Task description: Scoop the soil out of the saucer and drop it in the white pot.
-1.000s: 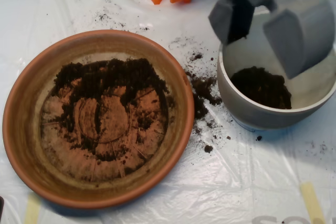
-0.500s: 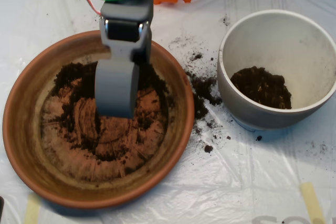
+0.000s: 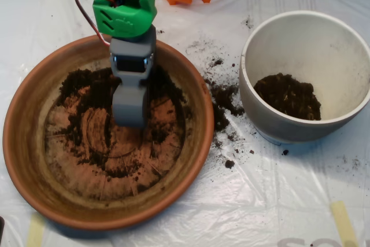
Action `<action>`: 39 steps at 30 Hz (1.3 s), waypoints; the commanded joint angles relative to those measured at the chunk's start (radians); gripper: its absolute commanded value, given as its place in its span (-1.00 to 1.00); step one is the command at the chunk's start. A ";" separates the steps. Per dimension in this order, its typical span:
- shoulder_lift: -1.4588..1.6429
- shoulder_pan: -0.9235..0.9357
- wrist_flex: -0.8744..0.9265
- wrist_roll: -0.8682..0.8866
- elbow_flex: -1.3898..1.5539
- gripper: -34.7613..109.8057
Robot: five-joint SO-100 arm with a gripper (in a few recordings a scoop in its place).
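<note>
- The grey scoop (image 3: 129,105) hangs over the saucer (image 3: 23,160), its tip down among the soil (image 3: 87,85) in the upper middle of the dish.
- From above, its two shells line up into one narrow grey block, though they are open with a gap between them; whether any earth is inside I cannot tell.
- The soil lies in a dark arc across the upper half of the saucer, on both sides of the scoop and just behind it, thinning to crumbs over the ridged, pale bottom.
- The white pot (image 3: 254,102) stands to the right, well apart from the scoop, with a dark heap of soil in its bottom.
- Spilled crumbs (image 3: 222,105) are scattered on the plastic sheet (image 3: 243,212) between saucer and pot.
</note>
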 commanded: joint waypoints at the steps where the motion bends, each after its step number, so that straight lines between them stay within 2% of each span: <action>1: 0.006 0.020 -0.023 -0.055 0.008 -0.06; 4: -0.005 0.026 -0.041 -0.067 0.011 -0.14; 6: -0.008 0.029 -0.046 -0.069 0.012 -0.26; 25: -0.026 0.000 -0.034 -0.094 -0.044 -0.18; 32: -0.081 0.003 -0.034 -0.138 -0.048 -0.51; 39: -0.124 -0.023 0.041 -0.160 -0.106 -0.52</action>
